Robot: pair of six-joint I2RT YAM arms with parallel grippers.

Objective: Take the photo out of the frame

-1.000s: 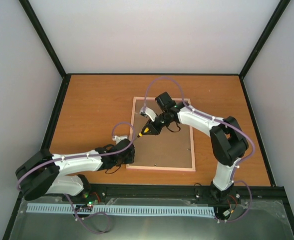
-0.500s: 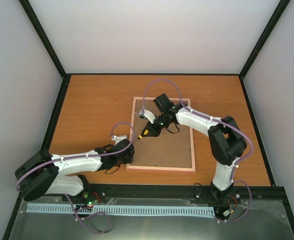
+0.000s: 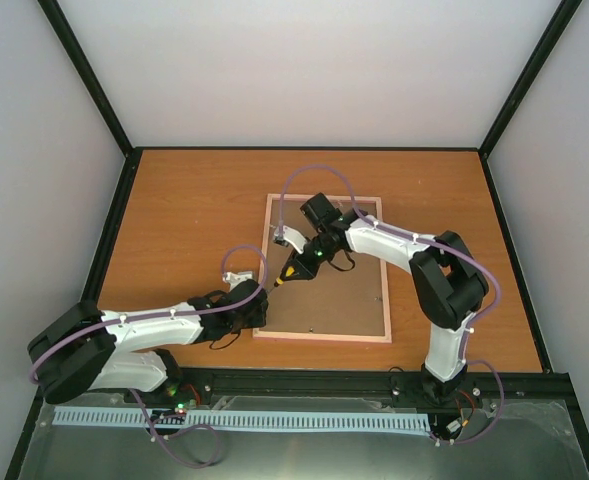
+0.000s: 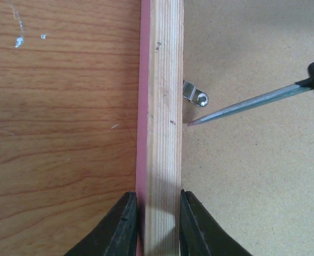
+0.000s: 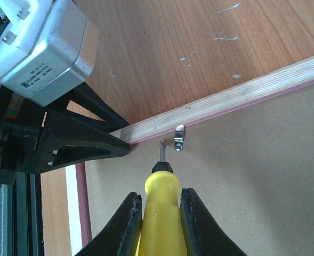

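Left hand (image 4: 159,216) pinches frame (image 4: 164,80) edge; right hand (image 5: 160,200) grips screwdriver (image 5: 162,178), tip beside clip (image 5: 179,137); tip may slip off clip, gouge backing board (image 5: 252,176).

- frame (image 4: 164,106): bare pale wood on the back, fine grain showing, matt; outer edge painted pink.
- backing board (image 4: 252,186): brown fibreboard, matt, finely speckled.
- table (image 4: 61,133): orange-brown wood grain, smooth, with white scuffs.
- clip (image 4: 195,95): shiny metal.
- screwdriver (image 5: 162,213): glossy yellow plastic handle, dull metal blade.
- left fingers (image 4: 122,229): smooth black plastic.
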